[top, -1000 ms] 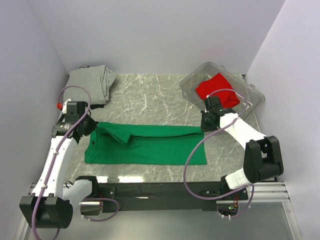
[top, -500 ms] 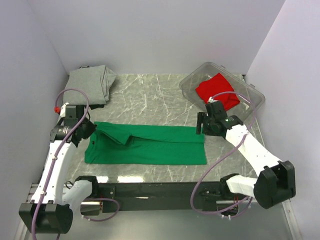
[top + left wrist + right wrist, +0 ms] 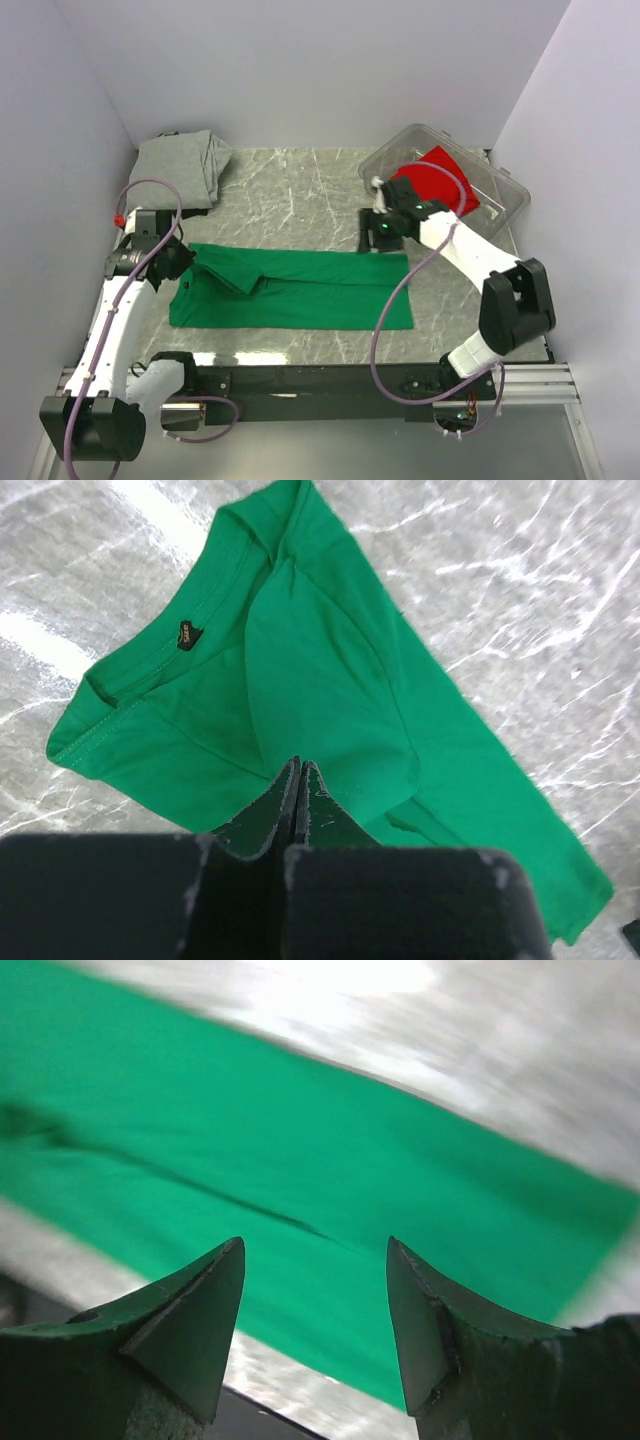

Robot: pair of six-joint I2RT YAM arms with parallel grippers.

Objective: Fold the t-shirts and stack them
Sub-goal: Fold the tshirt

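Your left gripper hovered shut and empty above the bright green cotton t-shirt, half folded on the marble desk, your right gripper gaped above its hem, the grey cotton t-shirt looked folded far left, and the red cotton t-shirt waited in its clear plastic bin.

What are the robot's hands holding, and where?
Left gripper is shut and empty above the green t-shirt near its collar; right gripper is open, holding nothing.
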